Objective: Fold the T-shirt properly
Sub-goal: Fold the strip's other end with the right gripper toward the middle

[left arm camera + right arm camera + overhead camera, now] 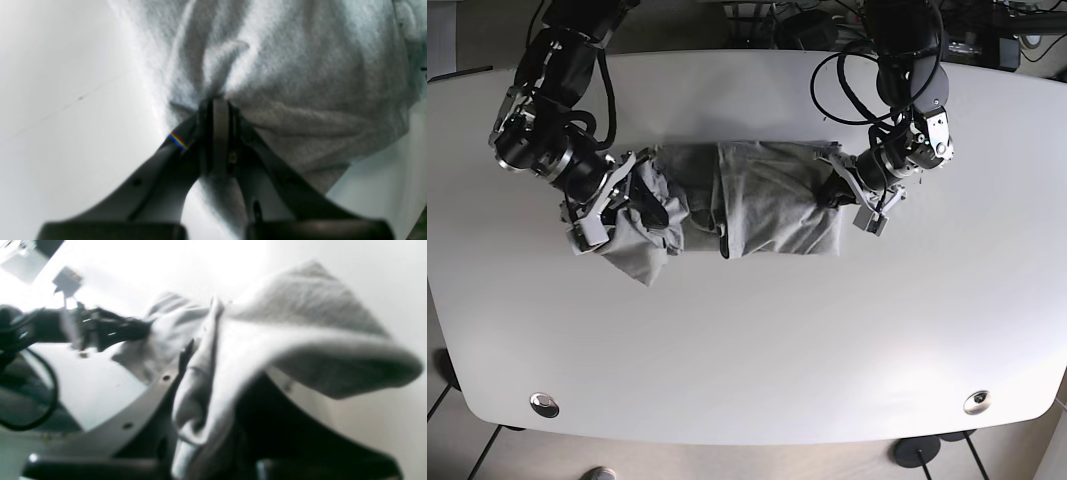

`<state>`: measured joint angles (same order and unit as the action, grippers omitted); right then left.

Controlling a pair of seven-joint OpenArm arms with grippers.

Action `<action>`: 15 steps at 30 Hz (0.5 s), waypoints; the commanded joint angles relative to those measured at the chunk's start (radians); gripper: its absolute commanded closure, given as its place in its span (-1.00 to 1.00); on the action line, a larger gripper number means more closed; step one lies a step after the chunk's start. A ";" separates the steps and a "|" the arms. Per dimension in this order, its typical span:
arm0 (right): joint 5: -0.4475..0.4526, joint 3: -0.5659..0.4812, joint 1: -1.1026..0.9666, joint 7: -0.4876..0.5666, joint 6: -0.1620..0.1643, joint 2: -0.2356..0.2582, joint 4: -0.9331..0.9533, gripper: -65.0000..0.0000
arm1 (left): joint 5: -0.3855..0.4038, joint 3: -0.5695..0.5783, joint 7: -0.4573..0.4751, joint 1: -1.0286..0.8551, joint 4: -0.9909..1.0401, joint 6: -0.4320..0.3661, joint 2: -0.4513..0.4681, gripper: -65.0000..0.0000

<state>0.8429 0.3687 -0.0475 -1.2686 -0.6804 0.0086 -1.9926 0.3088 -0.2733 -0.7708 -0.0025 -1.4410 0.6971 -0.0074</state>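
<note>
— Where's your T-shirt [757, 200]?
— Bunched mid-table [747, 340], slightly toward 12 o'clock.
— Your grippers?
— Left gripper [217, 100] pinches its 3 o'clock edge; right gripper [632, 200] pinches cloth at 9 o'clock.

My right fingers [186, 356] are mostly buried under the grey T-shirt [300, 323], which drapes over them, so their tips are lost. That wrist view is smeared. My left fingers [217, 113] pinch cloth whose far folds run past the frame's top edge.
</note>
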 commanded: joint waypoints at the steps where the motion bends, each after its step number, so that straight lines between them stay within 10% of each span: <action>1: 0.032 -0.069 0.018 0.031 0.011 -0.011 0.016 0.93 | -0.023 0.003 -0.022 0.011 0.010 0.001 0.002 0.99; 15: 0.031 -0.564 0.148 0.507 0.213 0.086 0.464 0.92 | -0.015 -0.002 -0.022 0.003 0.009 0.001 0.002 0.99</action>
<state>0.8436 -0.2058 0.0830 -0.7753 -0.4511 0.0975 -1.5108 0.3161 -0.2752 -0.7616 0.0002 -1.4265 0.6975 -0.0078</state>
